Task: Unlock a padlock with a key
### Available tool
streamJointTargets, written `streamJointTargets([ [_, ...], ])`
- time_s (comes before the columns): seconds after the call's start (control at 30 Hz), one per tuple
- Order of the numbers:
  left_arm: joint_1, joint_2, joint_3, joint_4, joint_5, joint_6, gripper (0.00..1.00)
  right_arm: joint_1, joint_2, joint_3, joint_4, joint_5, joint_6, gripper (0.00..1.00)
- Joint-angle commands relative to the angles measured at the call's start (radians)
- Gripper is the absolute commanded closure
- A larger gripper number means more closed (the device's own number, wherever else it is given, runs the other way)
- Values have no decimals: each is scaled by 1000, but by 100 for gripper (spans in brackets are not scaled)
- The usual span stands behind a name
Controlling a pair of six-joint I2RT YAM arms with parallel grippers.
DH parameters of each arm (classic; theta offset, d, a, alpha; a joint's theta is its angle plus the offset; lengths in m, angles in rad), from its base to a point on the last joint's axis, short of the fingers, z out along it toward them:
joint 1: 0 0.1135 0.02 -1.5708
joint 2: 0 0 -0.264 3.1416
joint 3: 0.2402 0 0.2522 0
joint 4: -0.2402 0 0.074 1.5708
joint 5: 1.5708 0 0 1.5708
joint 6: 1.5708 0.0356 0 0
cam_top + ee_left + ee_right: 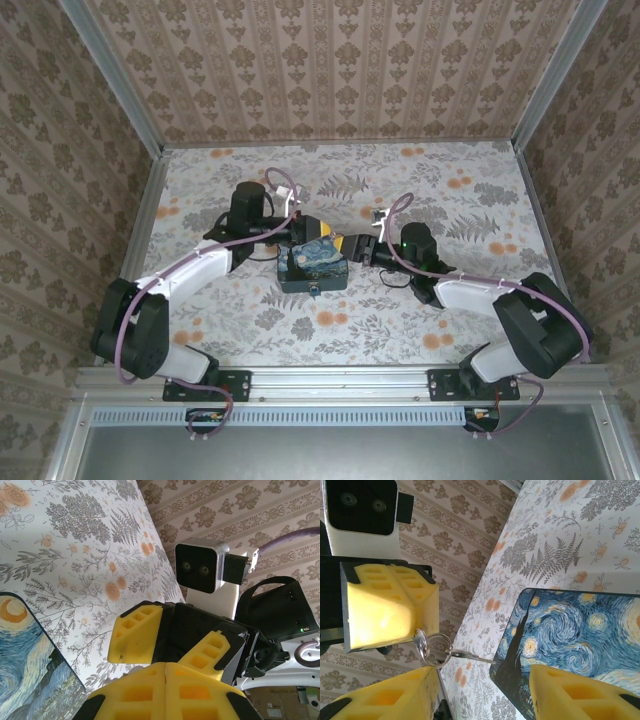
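My left gripper (414, 632) is clamped shut on the key (470, 656) at its ring (438, 650) end. Yellow foam hides exactly what sits between the pads. The thin blade hangs off the ring toward the Starry Night box (580, 630); I can't tell if its tip touches the box edge or stops just short. My right gripper (482, 675) has its jaws apart at a middling gap and holds nothing, and its fingers are cut off at the bottom edge. In the top view both grippers meet at the box's far right corner, mid table (450, 200), where the key is too small to make out. The padlock (315, 290) is only a tiny dark speck on the box's near side, with the shackle unreadable.
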Motion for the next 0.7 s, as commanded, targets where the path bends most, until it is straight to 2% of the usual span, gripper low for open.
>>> streamJointTargets([
  [0.0,-8,21,-8,37,17,-9,100,7,16,33,74,-16,18,48],
  [0.37,-13,41,-24,38,7,-5,100,6,-45,13,48,12,0,51],
  [0.67,-23,44,-19,52,4,-16,100,7,-4,46,50,-1,11,55],
])
